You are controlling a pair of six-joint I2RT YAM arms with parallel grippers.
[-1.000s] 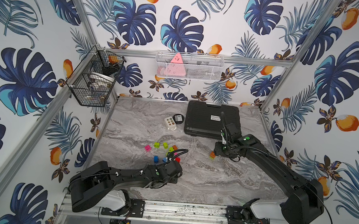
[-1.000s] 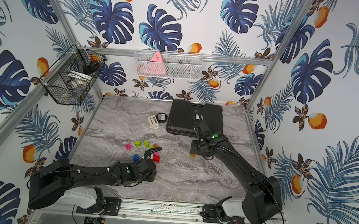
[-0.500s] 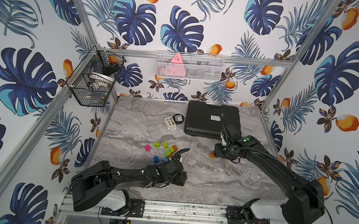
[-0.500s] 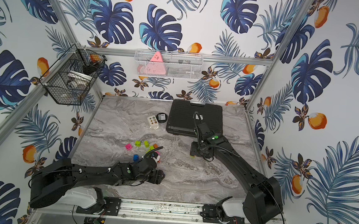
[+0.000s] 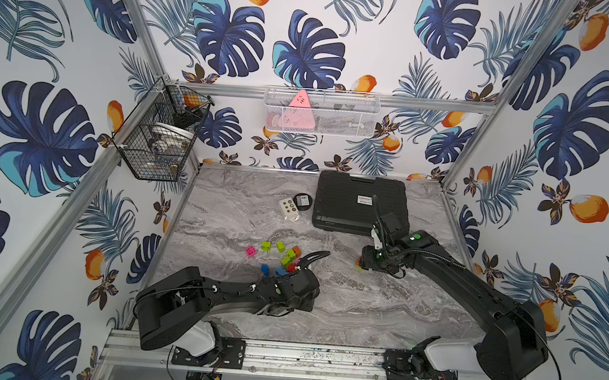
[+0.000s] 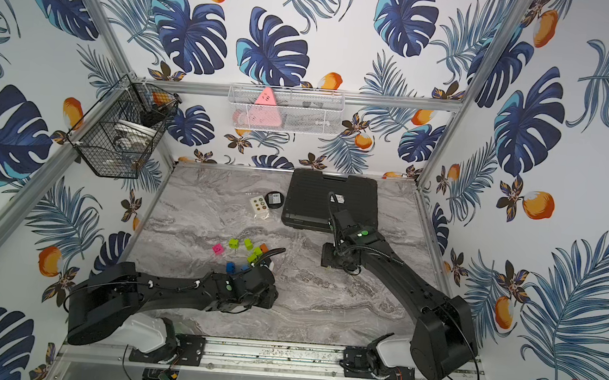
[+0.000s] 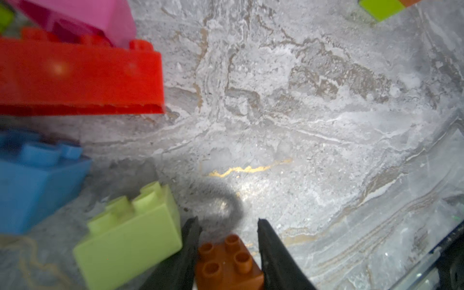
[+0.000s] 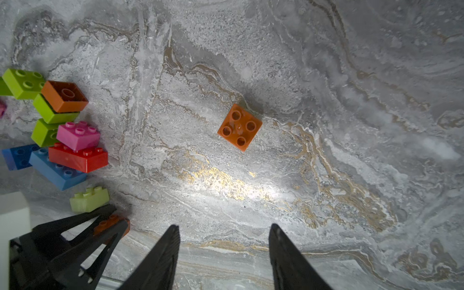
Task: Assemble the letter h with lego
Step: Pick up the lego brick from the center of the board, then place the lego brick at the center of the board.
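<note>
L arm [image 5: 237,296]: wrist end has moved a little to the right vs 1 s ago, off the near-right edge of the brick pile [image 5: 281,259]. Most of that shift was done by the 0.5 s mark, little since. L gripper [image 7: 227,222] now has both fingers pressed against the sides of an orange 2x2 brick [image 7: 227,263]. Earlier top views are too coarse to show the jaws or that brick.
</note>
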